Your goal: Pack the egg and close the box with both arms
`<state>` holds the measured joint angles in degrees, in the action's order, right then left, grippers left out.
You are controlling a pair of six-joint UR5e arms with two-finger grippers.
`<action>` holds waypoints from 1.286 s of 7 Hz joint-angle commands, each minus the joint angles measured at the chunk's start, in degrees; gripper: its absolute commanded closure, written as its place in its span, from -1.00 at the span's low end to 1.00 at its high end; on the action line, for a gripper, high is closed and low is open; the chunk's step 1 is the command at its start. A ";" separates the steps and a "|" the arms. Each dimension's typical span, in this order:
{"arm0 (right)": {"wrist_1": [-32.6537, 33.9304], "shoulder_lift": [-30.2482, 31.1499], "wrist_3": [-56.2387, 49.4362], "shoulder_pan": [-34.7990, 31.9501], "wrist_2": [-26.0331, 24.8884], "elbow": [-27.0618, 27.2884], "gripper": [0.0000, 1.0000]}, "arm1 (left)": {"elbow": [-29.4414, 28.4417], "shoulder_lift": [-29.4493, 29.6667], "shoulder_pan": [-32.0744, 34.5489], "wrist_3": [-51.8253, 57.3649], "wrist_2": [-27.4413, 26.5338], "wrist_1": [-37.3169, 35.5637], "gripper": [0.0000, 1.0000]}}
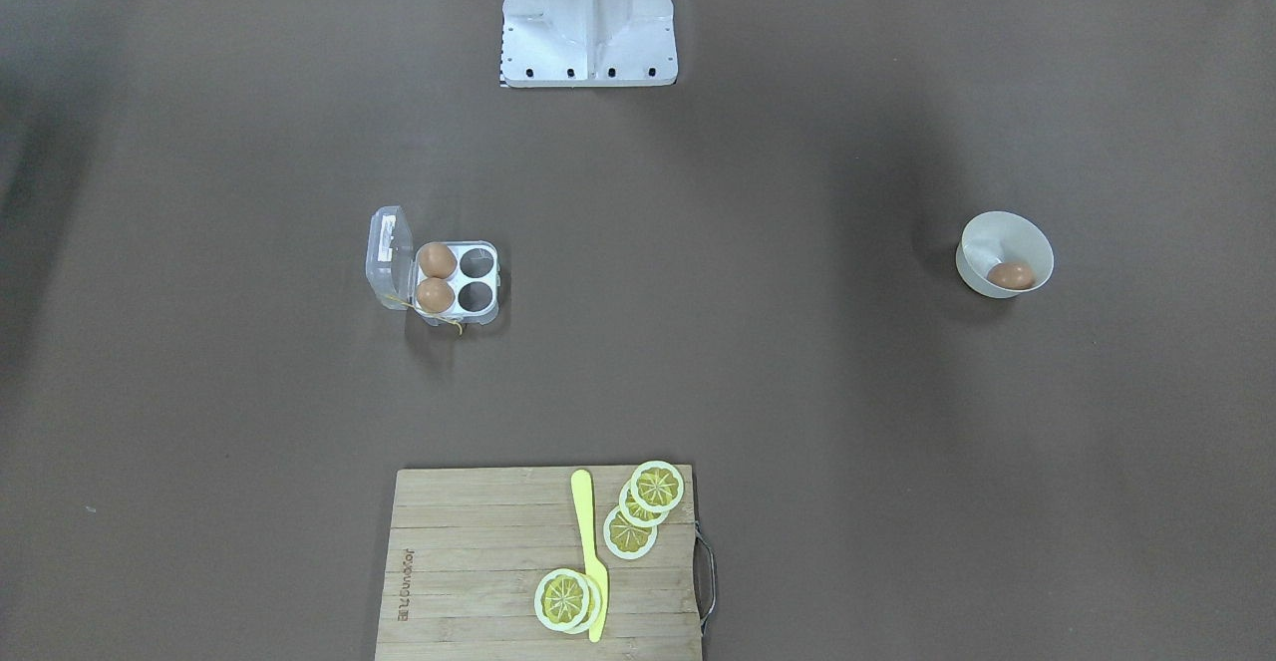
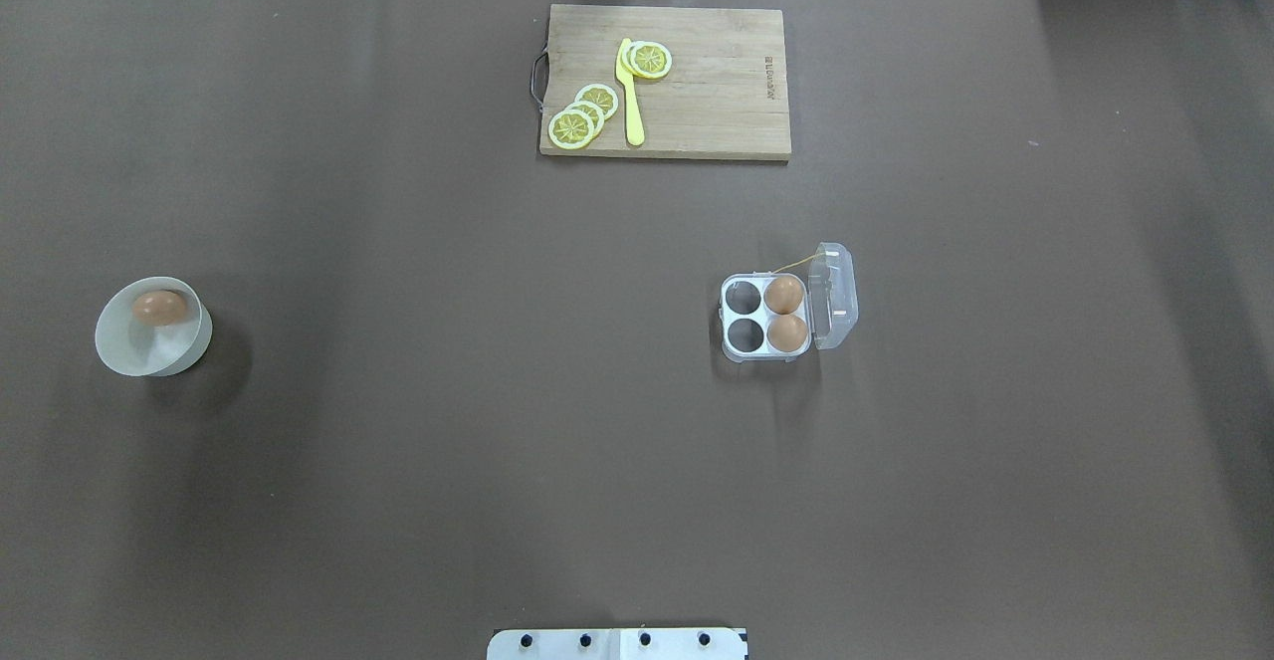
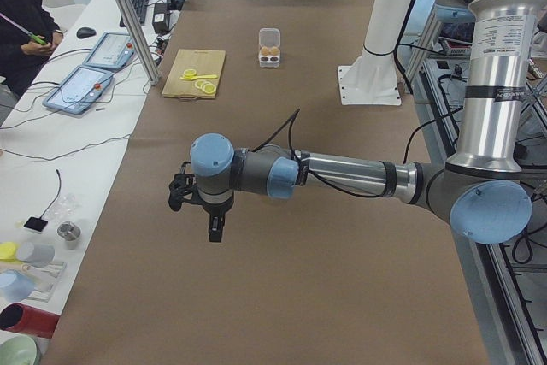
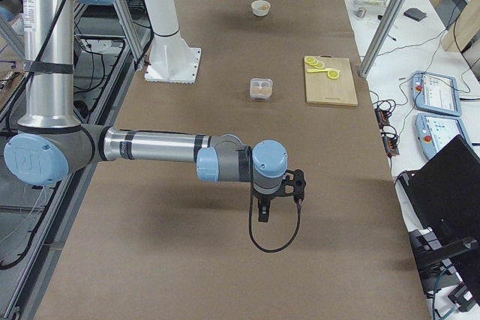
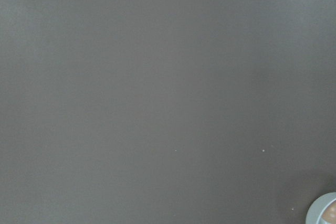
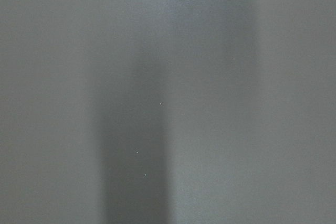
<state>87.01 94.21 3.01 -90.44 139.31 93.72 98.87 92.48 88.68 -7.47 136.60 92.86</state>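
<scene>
Egg (image 1: 1011, 275) and box (image 1: 457, 279) sit well apart on the brown table (image 1: 758, 392), the egg on the robot's left side and the box on its right. The egg is small, smooth and tan-brown. It lies on its side inside a white bowl (image 1: 1002, 232), against the wall, and the bowl tilts a little. In the overhead view the egg (image 2: 159, 308) shows near the far rim of the bowl (image 2: 149, 356).

The box is a small square case of clear plastic with four round cells. Its lid (image 1: 391, 254) stands open, hinged back on the side away from the bowl, and bears a white label. Two other brown eggs (image 1: 436, 260) (image 1: 435, 295) fill the two cells next to the lid. The two cells (image 1: 478, 262) (image 1: 476, 294) on the bowl side are empty. A yellow thread (image 1: 399, 300) trails from the lid's corner along the box edge.

Both arms are held above bare table, away from the egg and the box. The left gripper (image 3: 214, 230) and the right gripper (image 4: 264, 211) point down, and each shows only in a side view, so I cannot tell how their jaws stand.

A wooden cutting board (image 1: 478, 561) across the table carries lemon slices (image 1: 657, 486) and a yellow knife (image 1: 590, 551).
</scene>
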 commanded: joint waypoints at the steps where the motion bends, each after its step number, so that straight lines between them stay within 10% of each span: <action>1: 0.00 -0.16 0.07 0.09 0.26 -0.03 -1.00 | 3.26 0.95 -4.90 -1.13 -0.19 0.31 -0.96; 6: -0.09 -0.08 0.07 0.09 0.43 0.14 -1.00 | 4.04 3.06 -11.67 -13.64 -0.19 1.18 -0.96; 9: -0.09 -0.16 0.07 0.09 0.26 0.23 -1.00 | 3.96 -3.41 -21.15 -33.69 -4.90 21.50 -0.95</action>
<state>86.92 94.10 3.05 -90.35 139.66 93.92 102.92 92.33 71.76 -33.46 135.02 105.19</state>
